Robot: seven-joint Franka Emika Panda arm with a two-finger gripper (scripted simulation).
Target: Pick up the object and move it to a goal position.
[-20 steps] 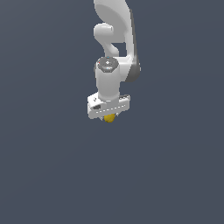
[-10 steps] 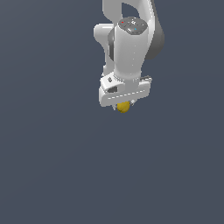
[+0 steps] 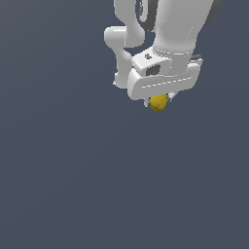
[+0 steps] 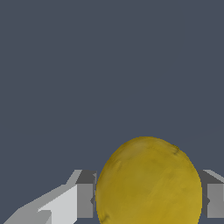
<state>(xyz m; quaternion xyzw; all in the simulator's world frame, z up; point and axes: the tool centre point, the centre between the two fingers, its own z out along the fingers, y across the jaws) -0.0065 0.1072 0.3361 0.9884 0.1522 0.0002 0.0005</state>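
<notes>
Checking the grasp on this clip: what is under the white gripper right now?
The yellow object sticks out below the gripper; in the wrist view it sits between the fingers, one on each side. Its upper part is hidden by the gripper body. Beyond it, only plain grey background.

Even, diffuse lighting from above; flat slate-grey background (image 3: 58, 170) carries no cast shadows or glare. The glossy white robot arm (image 3: 175, 29) shades softly to grey on its undersides. The bumpy yellow-orange lump (image 4: 148, 183) darkens toward its lower edge. Both renders are sharp, though coarse, with jagged edges.
</notes>
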